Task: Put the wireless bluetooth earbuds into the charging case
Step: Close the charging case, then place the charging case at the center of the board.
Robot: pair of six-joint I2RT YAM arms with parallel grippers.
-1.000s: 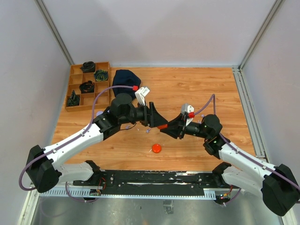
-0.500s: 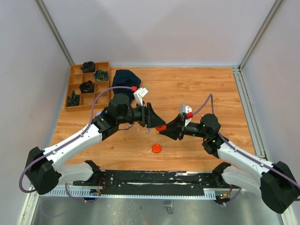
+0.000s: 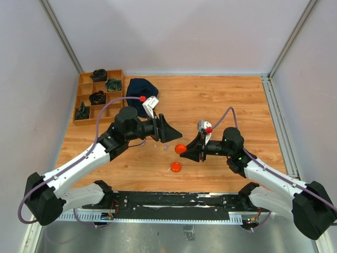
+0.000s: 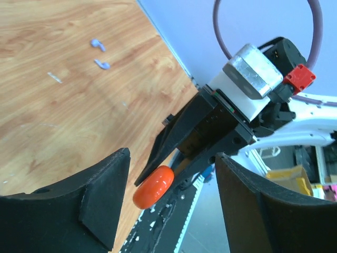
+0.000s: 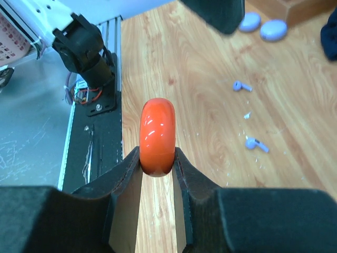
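My right gripper [image 5: 157,158] is shut on a glossy orange round disc [image 5: 157,136], held on edge above the wood table; both show in the top view, gripper [image 3: 186,152] and disc [image 3: 180,148]. My left gripper [image 3: 171,135] is open and empty, just left of and apart from that disc [image 4: 153,186]. Two tiny pale lavender earbuds [image 5: 241,85] [image 5: 256,143] lie on the table below the grippers and show in the left wrist view [image 4: 97,44]. A second orange disc [image 3: 175,167] lies on the table nearer the front. No orange-red earbuds are in view.
Two lavender discs [image 5: 261,26] lie on the table under the left arm. A wooden compartment tray [image 3: 80,97] with dark items stands at the back left, a dark blue cloth [image 3: 141,87] beside it. A black rail [image 3: 174,200] runs along the near edge.
The left gripper has drawn back to the left, away from the orange disc. The right gripper has moved down and turned with the disc still in it.
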